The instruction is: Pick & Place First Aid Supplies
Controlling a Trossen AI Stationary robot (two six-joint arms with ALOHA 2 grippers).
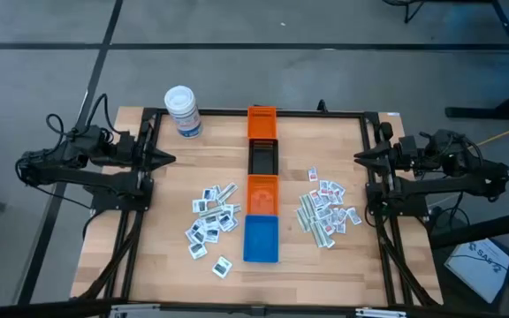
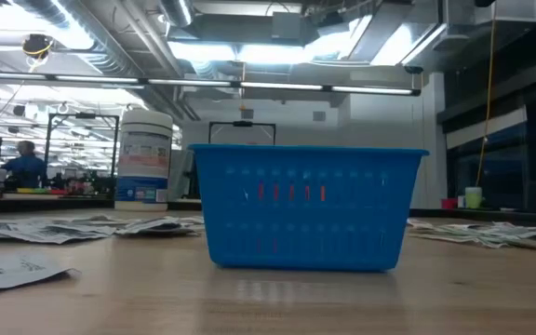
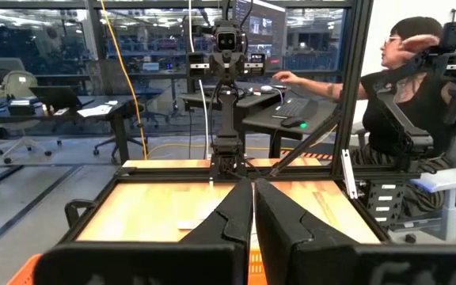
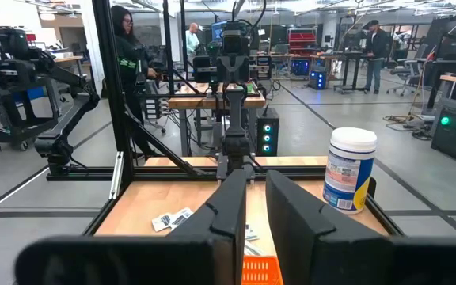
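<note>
First aid supplies lie in two loose heaps on the wooden table (image 1: 325,256), none of them between any fingers. Nearest the low camera stands the blue bin (image 1: 261,238), and behind it in one row run an orange bin (image 1: 262,193), a black bin (image 1: 263,157) and a second orange bin (image 1: 262,122). The left heap (image 1: 212,218) of white packets with black print sits on the left gripper's side of that row; the right heap (image 1: 328,210), white packets with red print and pale narrow strips, sits on the right gripper's side.

Both arms wait at the table's side edges, well apart from the heaps. The left gripper (image 1: 168,160) points inward toward the row, its fingers (image 3: 226,226) pressed together on nothing. The right gripper (image 1: 359,157) faces it from across the table, its fingers (image 4: 229,204) a narrow slit apart and empty.

Farthest back, beyond the left gripper's tips, stands a white tub (image 1: 183,111) with a blue label. A seated person (image 3: 406,95) shows beyond the table.
</note>
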